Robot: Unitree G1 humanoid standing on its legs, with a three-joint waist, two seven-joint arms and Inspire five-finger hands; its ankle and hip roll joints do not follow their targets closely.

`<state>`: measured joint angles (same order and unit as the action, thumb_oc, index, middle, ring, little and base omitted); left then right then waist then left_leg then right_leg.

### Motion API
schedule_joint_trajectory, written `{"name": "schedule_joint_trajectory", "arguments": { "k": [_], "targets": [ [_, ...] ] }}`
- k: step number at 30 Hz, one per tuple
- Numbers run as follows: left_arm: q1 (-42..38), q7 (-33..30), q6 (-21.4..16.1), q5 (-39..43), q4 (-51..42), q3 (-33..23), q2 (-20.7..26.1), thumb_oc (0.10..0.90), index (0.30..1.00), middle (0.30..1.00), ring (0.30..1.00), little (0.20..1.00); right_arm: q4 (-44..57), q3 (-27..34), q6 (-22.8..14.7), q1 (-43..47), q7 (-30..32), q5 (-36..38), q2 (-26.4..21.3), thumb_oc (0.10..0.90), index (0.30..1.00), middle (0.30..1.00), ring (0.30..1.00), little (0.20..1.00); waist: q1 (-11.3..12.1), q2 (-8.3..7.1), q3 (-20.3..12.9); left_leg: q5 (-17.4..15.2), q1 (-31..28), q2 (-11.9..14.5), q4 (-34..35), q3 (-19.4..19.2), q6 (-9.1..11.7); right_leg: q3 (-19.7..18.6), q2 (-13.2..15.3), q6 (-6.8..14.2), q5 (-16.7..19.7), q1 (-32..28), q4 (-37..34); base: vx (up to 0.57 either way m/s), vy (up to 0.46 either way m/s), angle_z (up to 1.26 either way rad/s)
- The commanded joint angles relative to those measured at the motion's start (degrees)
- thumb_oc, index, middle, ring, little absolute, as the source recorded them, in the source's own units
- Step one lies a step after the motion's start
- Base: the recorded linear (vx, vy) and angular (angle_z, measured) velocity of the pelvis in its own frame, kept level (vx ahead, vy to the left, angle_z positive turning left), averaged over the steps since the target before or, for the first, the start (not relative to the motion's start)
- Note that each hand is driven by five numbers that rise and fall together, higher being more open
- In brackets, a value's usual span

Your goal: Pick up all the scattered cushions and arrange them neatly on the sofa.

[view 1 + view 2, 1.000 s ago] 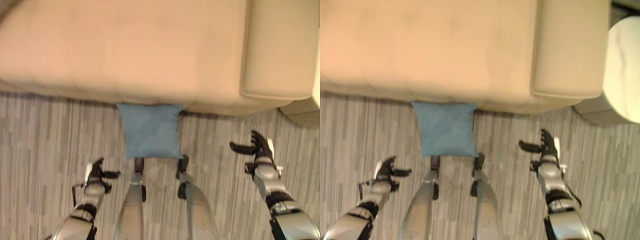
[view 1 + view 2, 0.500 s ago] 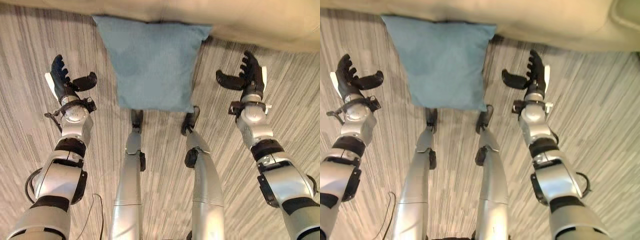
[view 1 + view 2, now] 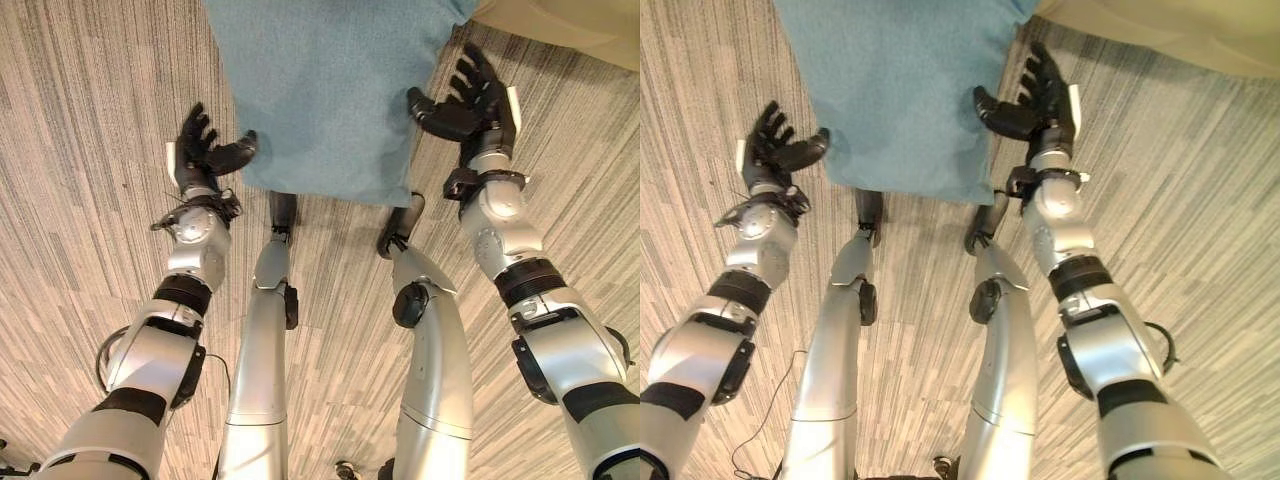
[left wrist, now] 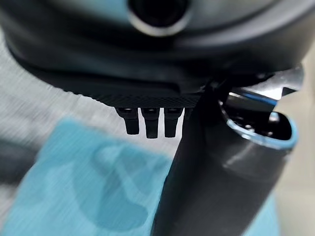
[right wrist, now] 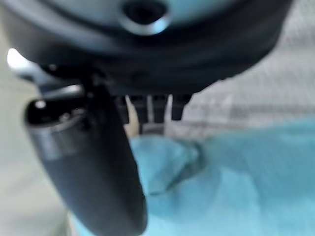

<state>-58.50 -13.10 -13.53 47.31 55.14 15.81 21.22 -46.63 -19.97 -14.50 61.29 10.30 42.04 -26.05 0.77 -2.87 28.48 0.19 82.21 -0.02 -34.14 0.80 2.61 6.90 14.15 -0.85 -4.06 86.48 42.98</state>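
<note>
— Lying flat on the grey striped carpet, that's where the soft square teal fabric cushion is, right in front of the robot.

— And the sofa?

— You can see a corner of the beige upholstered sofa at the far right. The cushion's far right corner comes up against its base, as near as I can judge; the cushion itself is on the floor, not on the seat.

— What about the hands?

— One on each side of it. The left hand is at the cushion's left edge, fingers spread and straight, thumb pointing in at the fabric and just about touching it. It grips nothing.

— And the other?

— The right hand is at the cushion's right edge, near the far corner. Fingers fanned wide too, thumb stretched toward the cloth, close beside it or touching; I can't say which. Nothing is clasped.

— Do the wrist views add anything?

— Each looks past its own thumb onto teal cloth, the left hand with short fingers sticking straight out, the right hand the same.
</note>
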Motion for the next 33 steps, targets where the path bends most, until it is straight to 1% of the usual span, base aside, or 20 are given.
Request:
{"name": "schedule_joint_trajectory", "arguments": {
  "k": [1, 5, 6, 8, 9, 10, 11, 13, 15, 18, 21, 23, 25, 26, 27, 28, 29, 30, 31, 33],
  "targets": [
    [5.49, 2.84, -1.45, 2.04, 1.49, -0.59, -2.06, 0.800, 0.900, 0.900, 0.900, 0.900, 3.33, -4.84, -2.88, -4.74, -1.70, 1.40, 3.54, 0.800, 0.900, 0.900, 0.900, 0.900, -2.21, 2.54, -9.69, -3.71, 2.80, 0.12, -2.14, -1.01, -0.05, -5.61, -0.72, 6.06, -4.82, -1.51, 1.56, 0.00, 0.000, 0.00],
    [3.64, 5.35, -0.37, -0.92, 2.62, 3.71, -4.21, 0.800, 0.900, 0.900, 0.900, 0.900, 1.27, -9.97, -0.99, -2.28, -3.06, -1.92, 5.53, 0.800, 0.900, 0.900, 0.900, 0.900, -2.51, 2.14, -10.51, -3.13, 3.31, 0.11, -1.53, -0.36, 0.23, -5.29, -1.16, 6.21, -4.49, -1.18, 0.80, 0.02, -0.041, 0.00],
    [3.57, 5.38, -0.38, -0.93, 2.70, 3.68, -4.20, 0.800, 0.900, 0.900, 0.900, 0.900, 1.19, -9.99, -1.00, -2.21, -3.08, -1.92, 5.55, 0.800, 0.900, 0.900, 0.900, 0.900, -2.53, 2.15, -10.52, -3.12, 3.35, 0.11, -1.53, -0.35, 0.23, -5.29, -1.17, 6.21, -4.48, -1.13, 0.79, 0.01, -0.036, 0.00],
    [2.18, 5.22, 0.06, -3.13, 5.67, 4.59, -4.59, 0.800, 0.900, 0.900, 0.900, 0.900, 0.33, -11.90, -0.48, -1.18, -2.93, -4.61, 6.36, 0.800, 0.900, 0.900, 0.900, 0.900, -2.81, 1.75, -10.85, -2.99, 3.70, 0.13, -1.44, -0.12, 0.40, -5.10, -1.20, 6.26, -4.31, -0.87, 0.46, 0.01, -0.030, -0.02],
    [1.00, 4.05, 0.40, -5.48, 7.41, 5.31, -4.47, 0.800, 0.900, 0.900, 0.900, 0.900, -0.73, -13.47, 0.32, 0.03, -2.49, -7.57, 6.67, 0.800, 0.900, 0.900, 0.900, 0.900, -2.99, 1.40, -11.07, -2.77, 4.02, 0.36, -1.08, 0.07, 0.52, -4.97, -1.23, 6.36, -4.18, -0.71, -0.02, 0.01, -0.041, -0.05],
    [0.93, 4.03, 0.41, -5.52, 7.45, 5.28, -4.47, 0.800, 0.900, 0.900, 0.900, 0.900, -0.79, -13.48, 0.31, 0.12, -2.46, -7.61, 6.71, 0.800, 0.900, 0.900, 0.900, 0.900, -3.01, 1.40, -11.06, -2.75, 4.05, 0.36, -1.07, 0.07, 0.52, -4.97, -1.24, 6.36, -4.17, -0.68, -0.03, 0.01, -0.073, -0.07],
    [-0.44, 1.72, 0.50, -10.60, 8.60, 6.85, -3.68, 0.800, 0.900, 0.900, 0.900, 0.900, -2.05, -15.47, 1.08, 1.69, -0.89, -11.91, 6.54, 0.800, 0.900, 0.900, 0.900, 0.900, -3.14, 1.13, -10.98, -2.63, 4.33, 0.51, -0.78, 0.31, 0.59, -4.82, -1.26, 6.49, -3.94, -0.52, -0.63, 0.00, -0.041, -0.06],
    [-0.72, 0.69, 0.48, -11.85, 8.76, 7.13, -3.48, 0.800, 0.900, 0.900, 0.900, 0.900, -2.42, -15.77, 1.60, 2.20, -0.11, -13.31, 6.64, 0.800, 0.900, 0.900, 0.900, 0.900, -3.15, 1.10, -10.83, -2.56, 4.61, 0.54, -0.78, 0.36, 0.60, -4.72, -1.32, 6.53, -3.88, -0.35, -0.71, 0.00, -0.039, -0.06],
    [-1.26, -0.99, -0.05, -12.06, 8.73, 6.77, -2.90, 0.800, 0.900, 0.900, 0.900, 0.900, -3.26, -15.35, 1.49, 2.38, 0.66, -12.79, 7.52, 0.800, 0.900, 0.900, 0.900, 0.900, -3.06, 1.08, -10.65, -2.61, 5.13, 0.46, -1.10, 0.48, 0.56, -4.68, -1.54, 6.63, -3.89, 0.01, -0.85, 0.00, -0.015, -0.01],
    [-2.45, -2.41, 0.05, -14.10, 9.40, 6.82, -0.75, 0.800, 0.900, 0.900, 0.900, 0.900, -2.81, -15.68, 1.19, 3.37, 1.51, -13.35, 8.68, 0.800, 0.900, 0.900, 0.900, 0.900, -3.19, 1.17, -10.65, -2.61, 6.29, 0.41, -2.09, 0.75, 0.49, -4.93, -1.87, 6.67, -4.14, 1.16, 0.03, 0.00, 0.000, 0.00],
    [-3.02, -4.14, 0.21, -15.12, 11.26, 6.12, 1.51, 0.800, 0.900, 0.900, 0.900, 0.900, -2.45, -15.68, 0.39, 4.14, 2.24, -12.80, 11.00, 0.800, 0.900, 0.900, 0.900, 0.900, -3.27, 1.23, -10.66, -3.14, 7.64, 0.34, -4.32, 0.78, 0.51, -5.45, -2.16, 6.46, -4.69, 2.54, 1.95, 0.01, -0.001, -0.01],
    [-3.56, -5.02, 0.26, -15.16, 12.19, 5.58, 1.99, 0.800, 0.900, 0.900, 0.900, 0.900, -2.89, -16.02, 0.37, 4.59, 2.65, -12.93, 12.13, 0.800, 0.900, 0.900, 0.900, 0.900, -3.34, 0.96, -10.09, -3.70, 7.69, 0.22, -5.46, 0.57, 0.41, -5.79, -2.13, 6.31, -5.21, 2.97, 3.38, 0.04, -0.008, -0.05],
    [-4.72, -6.15, 0.92, -16.03, 13.09, 5.90, 1.54, 0.800, 0.900, 0.900, 0.900, 0.900, -3.98, -17.20, 1.08, 6.12, 3.59, -13.97, 14.11, 0.800, 0.900, 0.900, 0.900, 0.900, -3.33, 0.76, -9.01, -4.23, 7.74, 0.19, -6.36, 0.31, 0.32, -6.35, -1.68, 6.06, -5.93, 3.42, 4.63, 0.04, -0.013, -0.02],
    [-4.75, -6.15, 0.92, -16.03, 13.11, 5.89, 1.56, 0.800, 0.900, 0.900, 0.900, 0.900, -4.01, -17.21, 1.08, 6.17, 3.60, -13.98, 14.14, 0.800, 0.900, 0.900, 0.900, 0.900, -3.37, 0.73, -8.97, -4.25, 7.74, 0.17, -6.40, 0.29, 0.31, -6.37, -1.66, 6.07, -5.97, 3.43, 4.68, 0.00, 0.000, 0.00],
    [-4.99, -5.98, 1.41, -15.62, 13.82, 5.92, 0.97, 0.800, 0.900, 0.900, 0.900, 0.900, -4.54, -17.40, 1.36, 6.34, 3.57, -13.93, 14.80, 0.729, 0.794, 0.794, 0.794, 0.794, -3.36, 0.73, -8.56, -4.28, 7.74, 0.17, -6.54, 0.34, 0.27, -6.50, -1.44, 6.02, -6.24, 3.43, 4.96, 0.00, 0.000, 0.00],
    [-5.40, -5.77, 1.63, -15.41, 14.13, 6.18, 0.57, 0.800, 0.900, 0.900, 0.900, 0.900, -5.13, -17.42, 1.66, 6.61, 3.69, -13.35, 15.34, 0.532, 0.498, 0.498, 0.498, 0.498, -3.34, 0.80, -8.24, -4.39, 7.74, 0.18, -6.57, 0.26, 0.16, -6.59, -1.32, 6.00, -6.44, 3.44, 5.11, 0.00, 0.000, 0.00],
    [-5.69, -5.42, 1.71, -14.88, 13.89, 6.79, 0.01, 0.725, 0.787, 0.787, 0.787, 0.787, -5.65, -17.38, 1.84, 6.93, 3.64, -12.02, 16.00, 0.400, 0.300, 0.300, 0.300, 0.300, -3.27, 0.93, -7.91, -4.50, 7.74, 0.07, -6.87, 0.32, 0.06, -6.61, -1.27, 5.91, -6.63, 3.45, 5.32, 0.00, 0.000, 0.00],
    [-5.58, -4.98, 1.90, -14.11, 13.63, 7.12, -0.70, 0.610, 0.615, 0.615, 0.615, 0.615, -5.87, -17.20, 2.25, 6.91, 3.83, -11.37, 16.59, 0.400, 0.300, 0.300, 0.300, 0.300, -3.24, 1.00, -7.60, -4.57, 7.74, -0.10, -7.14, 0.24, 0.00, -6.78, -1.22, 5.86, -6.73, 3.45, 5.45, 0.00, 0.000, 0.00],
    [-5.46, -4.59, 1.95, -14.04, 13.29, 7.65, -1.29, 0.400, 0.300, 0.300, 0.300, 0.300, -6.10, -17.01, 2.58, 6.47, 4.08, -11.51, 17.07, 0.400, 0.300, 0.300, 0.300, 0.300, -3.28, 0.90, -7.33, -4.58, 7.74, -0.25, -7.28, 0.12, -0.01, -6.94, -1.26, 5.82, -6.84, 3.45, 5.67, 0.00, 0.000, 0.00],
    [-4.38, -3.93, 2.04, -13.10, 12.27, 8.00, -2.18, 0.400, 0.300, 0.300, 0.300, 0.300, -6.90, -16.90, 3.21, 5.75, 5.16, -12.50, 17.82, 0.400, 0.300, 0.300, 0.300, 0.300, -3.28, 0.89, -7.37, -4.73, 7.74, -0.48, -7.31, -0.05, -0.09, -7.01, -1.33, 5.64, -7.12, 3.44, 5.78, 0.00, 0.000, 0.00]
  ]
}}
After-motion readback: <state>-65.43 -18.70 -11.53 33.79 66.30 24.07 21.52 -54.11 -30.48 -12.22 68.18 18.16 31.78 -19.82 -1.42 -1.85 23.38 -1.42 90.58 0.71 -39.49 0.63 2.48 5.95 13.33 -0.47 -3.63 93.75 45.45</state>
